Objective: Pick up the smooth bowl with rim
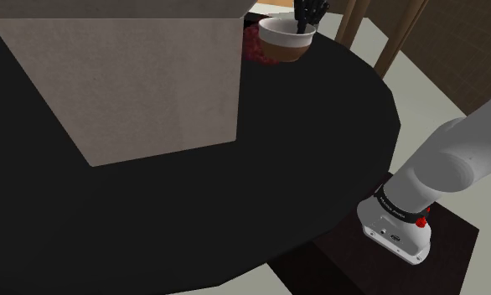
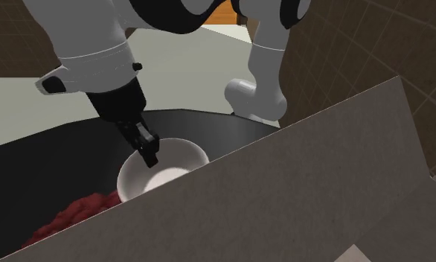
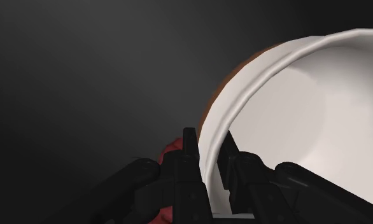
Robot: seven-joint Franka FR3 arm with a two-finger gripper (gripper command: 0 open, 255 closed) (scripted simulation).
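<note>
The bowl point(image 1: 283, 39) is white inside with a brown outside and a smooth rolled rim, and sits at the far side of the black round table point(image 1: 302, 151). My black gripper point(image 1: 307, 18) comes down on its rim from above. In the second exterior view the gripper point(image 2: 146, 151) reaches into the bowl point(image 2: 172, 167) at its far-left rim. Through the wrist view the gripper point(image 3: 208, 167) clasps the rim of the bowl point(image 3: 293, 108), one finger point(image 3: 188, 159) outside the wall and the other inside, both touching it.
A big pale cardboard box point(image 1: 126, 75) stands close beside the bowl on the shoulder view's left. A dark red lumpy thing point(image 1: 251, 43) lies between box and bowl, also seen as red lumpy thing point(image 2: 75, 212). Wooden chair legs point(image 1: 353, 21) rise behind the table.
</note>
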